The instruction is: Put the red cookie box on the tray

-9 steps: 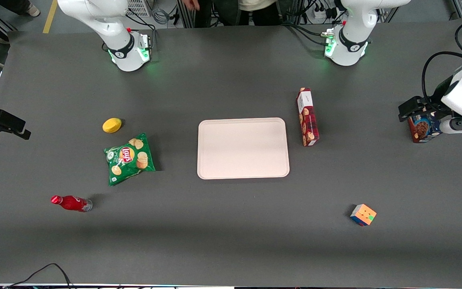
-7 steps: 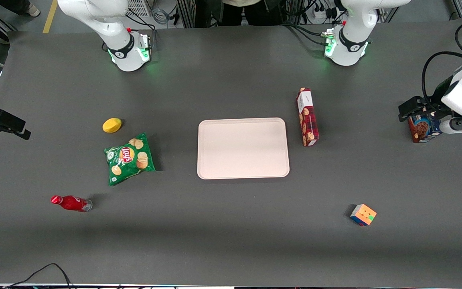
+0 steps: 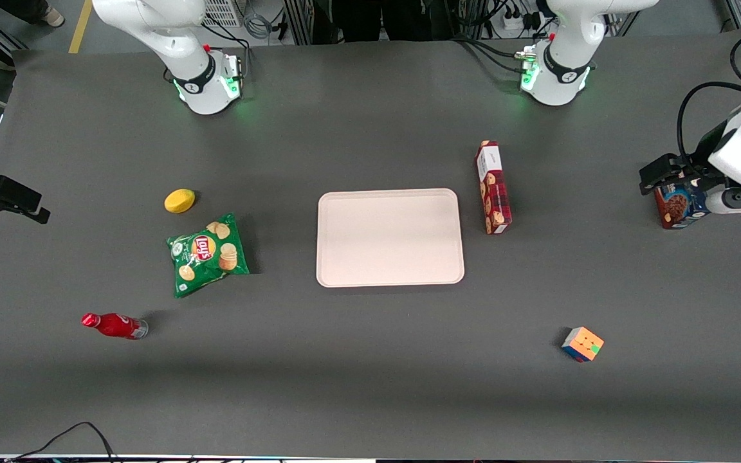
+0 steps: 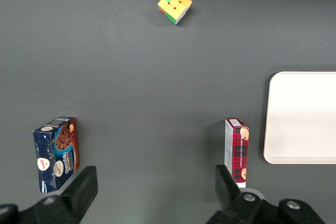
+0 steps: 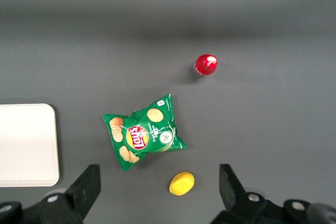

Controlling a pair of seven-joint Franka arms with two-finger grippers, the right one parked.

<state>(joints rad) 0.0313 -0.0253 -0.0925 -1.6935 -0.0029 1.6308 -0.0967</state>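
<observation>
Red cookie box lying flat on grey worktop, just beside short edge of tray on working arm's side, narrow gap between, not touching. Long axis running toward and away from front camera; white label panel at end farther from camera. In left wrist view red cookie box standing out beside tray, again apart from it. Tray flat near middle of worktop, pale pinkish-cream, low rim, rounded corners, nothing on it.

Gripper hanging at working arm's end of worktop, well apart from red cookie box, over dark-blue cookie box. Left wrist view: gripper with jaws spread wide, nothing between them, only bare worktop in the gap; dark-blue cookie box just beside one finger, contact not clear.

Puzzle cube alone on worktop, nearer front camera than red cookie box, well apart from tray; also in left wrist view.

Toward parked arm's end: green chip bag lying flat, well apart from tray; yellow lemon-like thing near it, farther from camera; red bottle standing upright, nearer camera than chip bag. Same three in right wrist view: chip bag, yellow thing, bottle, plus corner of tray.
</observation>
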